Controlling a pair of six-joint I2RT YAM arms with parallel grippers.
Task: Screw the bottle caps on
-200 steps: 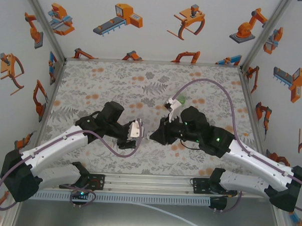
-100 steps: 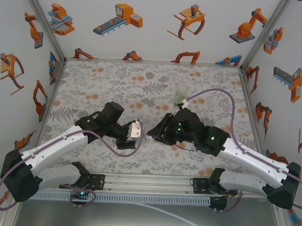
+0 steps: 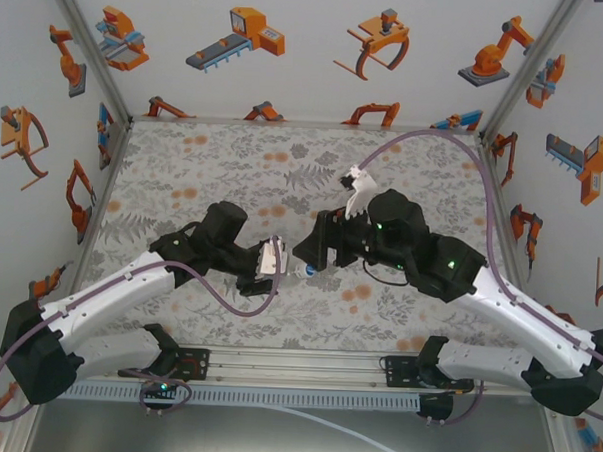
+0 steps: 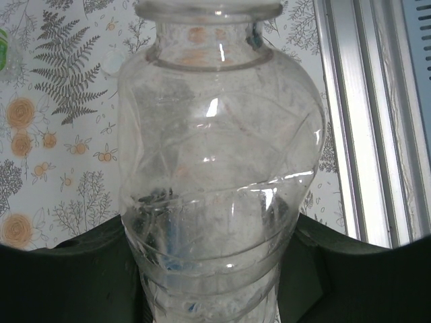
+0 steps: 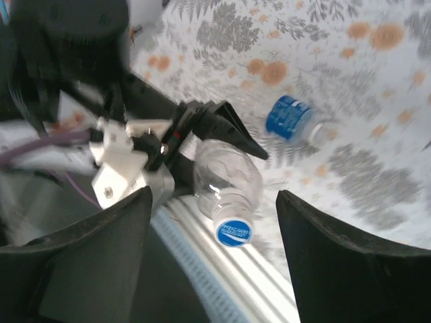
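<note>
So the left claw (image 4: 209,269) is clamped on the clear bottle (image 4: 215,148), with its dark fingers (image 4: 67,282) pressing in on both sides of the body. From the right wrist cam, the bottle sticks out of that claw more or less sideways. A blue cap (image 5: 233,232) with white lettering sits on its mouth, pointing toward the right claw (image 5: 214,198). Can't tell how tight the cap is.

The right claw is spread apart with nothing pinched. From its own cam the cap sits in the gap between the fingers, but neither finger touches it.

From the top cam the two claws face each other over the near middle of the table (image 3: 184,161), and the cap is the little blue dot between them.

There's also a blue-label bottle (image 5: 291,118) lying on its side on the floral table, past the clear one and well apart from both claws. The aluminium rail (image 5: 222,282) runs right under the capped end in the right wrist view.
</note>
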